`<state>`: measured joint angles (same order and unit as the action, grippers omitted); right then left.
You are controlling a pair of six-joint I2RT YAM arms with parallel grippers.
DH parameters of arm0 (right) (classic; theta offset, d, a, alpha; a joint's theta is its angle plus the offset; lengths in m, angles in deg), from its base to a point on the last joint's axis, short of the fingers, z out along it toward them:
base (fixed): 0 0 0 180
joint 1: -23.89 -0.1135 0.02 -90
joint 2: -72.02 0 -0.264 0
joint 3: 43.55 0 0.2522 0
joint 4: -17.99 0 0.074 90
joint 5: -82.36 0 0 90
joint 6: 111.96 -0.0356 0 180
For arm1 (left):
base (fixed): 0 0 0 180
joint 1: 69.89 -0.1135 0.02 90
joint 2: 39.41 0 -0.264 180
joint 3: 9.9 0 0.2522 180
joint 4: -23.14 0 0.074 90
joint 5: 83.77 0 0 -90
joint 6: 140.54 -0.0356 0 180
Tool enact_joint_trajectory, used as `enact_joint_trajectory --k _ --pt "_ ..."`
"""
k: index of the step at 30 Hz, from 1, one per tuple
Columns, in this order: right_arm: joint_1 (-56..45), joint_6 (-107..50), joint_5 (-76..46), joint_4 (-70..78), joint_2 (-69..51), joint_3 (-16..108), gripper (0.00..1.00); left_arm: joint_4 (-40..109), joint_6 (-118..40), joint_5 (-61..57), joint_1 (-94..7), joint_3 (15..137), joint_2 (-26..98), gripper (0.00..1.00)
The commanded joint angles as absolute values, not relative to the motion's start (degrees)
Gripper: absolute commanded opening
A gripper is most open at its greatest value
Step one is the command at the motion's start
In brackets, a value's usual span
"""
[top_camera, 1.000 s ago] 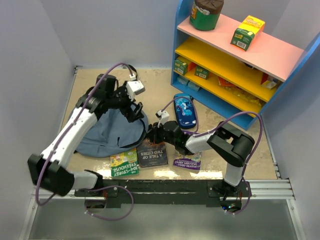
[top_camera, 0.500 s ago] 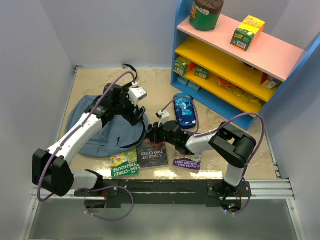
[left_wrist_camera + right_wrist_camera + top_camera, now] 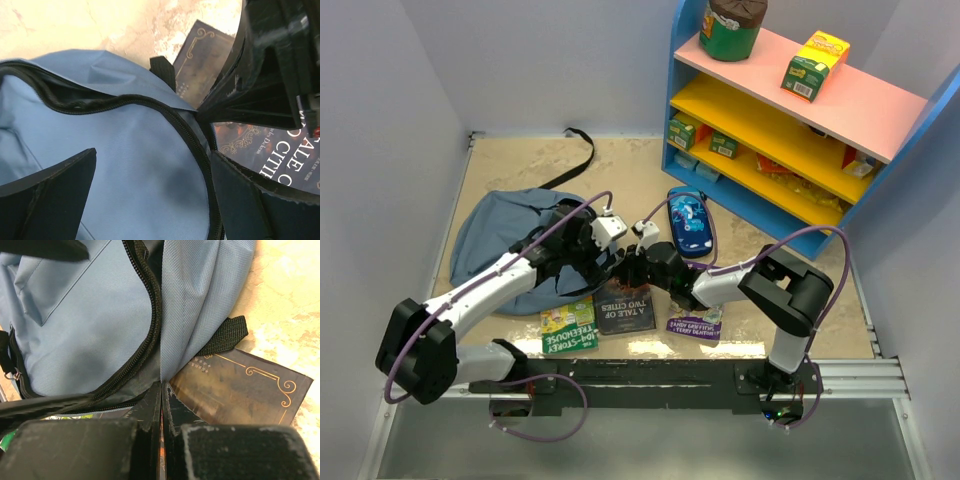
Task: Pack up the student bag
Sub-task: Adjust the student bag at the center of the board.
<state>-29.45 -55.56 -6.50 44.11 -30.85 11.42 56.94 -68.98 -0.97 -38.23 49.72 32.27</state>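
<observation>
We see the student bag (image 3: 495, 250) lying on the desk (image 3: 650, 180) at the left, its opening toward the right. Our right pincer (image 3: 161, 390) is pressed together, pinching the bag's fabric edge just beside the zipper (image 3: 145, 315), above the dark book (image 3: 240, 385). Our left pincer (image 3: 152, 160) is spread, straddling the bag's rim.

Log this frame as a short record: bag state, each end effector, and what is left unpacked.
bag: lying on the table, zipper open
left end effector: open over the bag's mouth, zipper rim between its fingers
right end effector: shut on the bag's edge beside the opening
unpacked: dark book, green book, purple book, pencil case, all on the table
</observation>
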Motion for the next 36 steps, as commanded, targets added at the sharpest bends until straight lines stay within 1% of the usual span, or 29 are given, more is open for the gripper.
enact_joint_trajectory --k 1,12,14,15,16,18,19,21,22,23,25,27,28,29,30,31,36 --pt "-30.7 -56.4 -6.6 40.9 -28.1 11.9 0.00 52.6 -67.2 0.2 -37.5 47.8 33.7 1.00" --pt "-31.0 -57.2 -6.9 41.7 -29.0 11.6 0.00 52.2 -68.9 -1.7 -36.5 49.0 37.7 1.00" --pt "-31.0 -57.4 -6.9 41.8 -29.0 11.4 0.00 51.4 -69.3 -1.2 -36.5 49.2 39.5 0.98" --pt "-31.0 -57.4 -6.9 41.8 -29.1 11.3 0.00 51.3 -69.4 -0.7 -36.5 49.4 40.3 0.96" --pt "-31.0 -57.5 -6.9 41.8 -29.0 11.2 0.00 51.3 -69.5 -0.4 -36.5 49.6 41.1 0.90" --pt "-31.0 -57.5 -6.9 41.8 -28.9 11.1 0.00 51.4 -69.7 1.4 -36.5 50.2 42.9 0.81" --pt "-31.0 -57.4 -6.9 41.8 -28.8 11.0 0.00 51.3 -69.8 2.3 -36.5 50.3 43.2 0.71" --pt "-30.9 -57.5 -7.0 41.7 -28.8 10.9 0.00 51.1 -70.0 4.6 -36.6 50.4 42.4 0.63" --pt "-31.0 -57.4 -6.9 41.7 -28.9 10.9 0.00 51.7 -70.0 4.8 -36.6 50.4 41.9 0.57" --pt "-31.0 -57.4 -7.1 41.7 -29.2 10.9 0.00 52.1 -70.0 5.3 -36.6 50.6 40.6 0.54" --pt "-31.0 -57.5 -7.4 41.8 -29.4 10.8 0.00 54.3 -69.8 5.4 -36.6 51.7 38.5 0.39" --pt "-31.0 -57.5 -7.6 42.0 -29.8 10.9 0.00 55.4 -69.6 5.9 -36.6 52.0 37.3 0.28" --pt "-31.0 -57.5 -7.6 41.9 -30.0 11.0 0.00 56.1 -70.0 6.1 -36.6 52.0 36.5 0.16" --pt "-31.0 -57.5 -7.6 42.0 -30.1 11.1 0.00 56.2 -70.4 8.1 -36.6 51.9 36.2 0.10" --pt "-31.0 -57.6 -7.6 41.9 -30.2 11.2 0.00 56.2 -71.0 9.1 -36.6 51.4 36.0 0.00" --pt "-31.0 -57.5 -7.6 41.8 -30.1 11.2 0.00 56.3 -71.1 11.5 -36.7 51.2 35.9 0.00" --pt "-31.0 -57.4 -7.3 40.9 -29.4 10.5 0.00 57.9 -72.1 16.1 -38.1 53.5 32.9 0.00"
